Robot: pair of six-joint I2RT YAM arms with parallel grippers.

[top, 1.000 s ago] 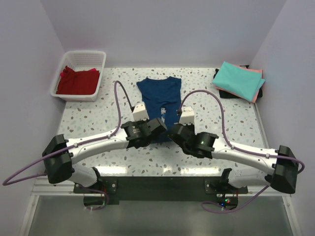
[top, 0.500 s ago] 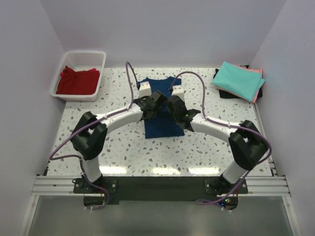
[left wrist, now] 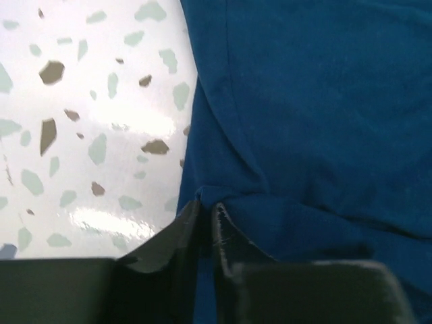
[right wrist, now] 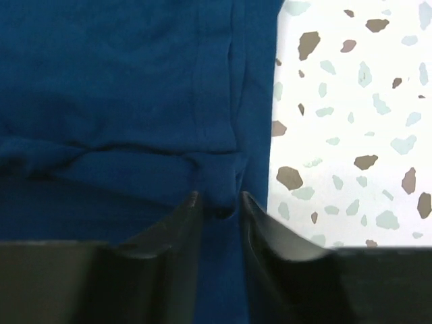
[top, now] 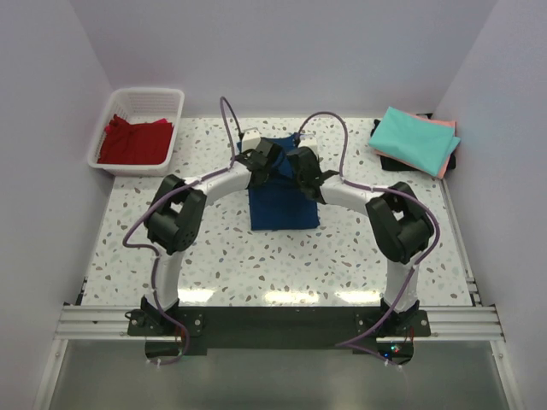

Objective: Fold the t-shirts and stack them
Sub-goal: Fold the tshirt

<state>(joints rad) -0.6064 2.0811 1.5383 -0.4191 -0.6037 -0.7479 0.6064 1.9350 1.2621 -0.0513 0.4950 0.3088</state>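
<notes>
Table centre: navy blue cloth t-shirt [top: 284, 209] lies flat on the speckled terrazzo table [top: 171, 231], its long axis running straight away from the arm bases.

- Both arms reach out to the shirt's far end. Left hand [left wrist: 206, 214] is at the left side edge, right hand [right wrist: 217, 202] at the right side edge, roughly level with each other across the width.
- Each hand is narrowed to a pinch with a small bunch of blue cloth between the fingers. Wrinkles run out from both pinch points.
- Key relation: the gripped cloth sits directly over the shirt's far part, so any lay-down is straight below the hands, not off to one side. Neither arm is clearly nearer.
- Elsewhere: teal folded t-shirt [top: 414, 141] sits on top of a salmon-pink t-shirt [top: 445, 169] at far right, and a red t-shirt [top: 132, 141] lies in the white plastic basket [top: 147, 90] at far left, all well apart from the hands.

Hard to read: the collar end is covered by the wrists in the top view, no print shows, and the number of layers each pinch holds cannot be told.
</notes>
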